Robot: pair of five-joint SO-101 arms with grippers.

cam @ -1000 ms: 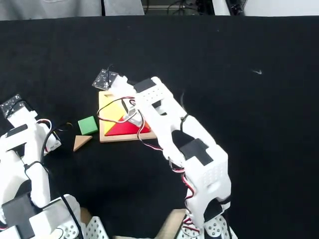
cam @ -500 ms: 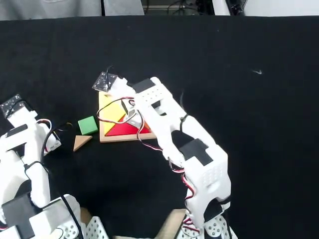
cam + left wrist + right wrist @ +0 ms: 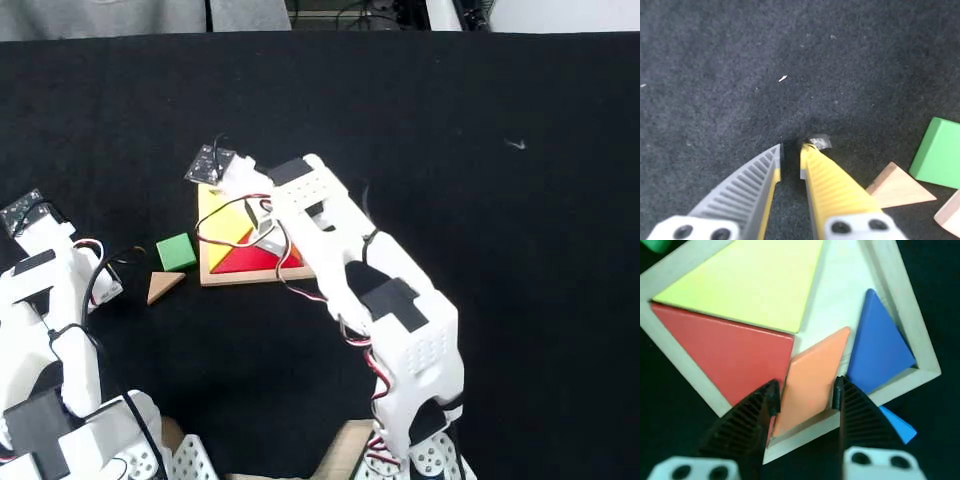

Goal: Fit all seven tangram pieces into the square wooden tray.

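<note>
Squarely at the left-centre of the black worktop [image 3: 480, 250] lies the square wooden tray [image 3: 255, 277]. It holds a large yellow triangle [image 3: 750, 280] and a large red triangle [image 3: 725, 355], which meet along one edge. An orange piece [image 3: 812, 380] sits beside the red one, and a blue triangle [image 3: 880, 350] is tucked into the corner next to it. A strip of bare tray floor shows between the yellow and the blue.

The right pincer [image 3: 805, 395] hangs directly over the tray, its jaws parted to a middling gap on either side of the orange piece. I cannot tell whether they touch its edges. The right arm [image 3: 340, 250] stretches from the near edge of the worktop out over the tray and covers the tray's right part in the high view. A lighter blue piece [image 3: 897, 425] pokes out just beyond the tray's outer rim, near the blue triangle.

Just outside the tray's left side sits a green square [image 3: 176, 251], with a plain wooden triangle [image 3: 163, 285] near it, both on the cloth.

The left arm [image 3: 40, 290] stands at the worktop's left edge, well apart from the tray. The left pincer [image 3: 791, 147] is low over bare cloth, its jaws drawn to a thin slit with nothing between them. A pale speck [image 3: 817, 142] lies just beside its tips.
</note>
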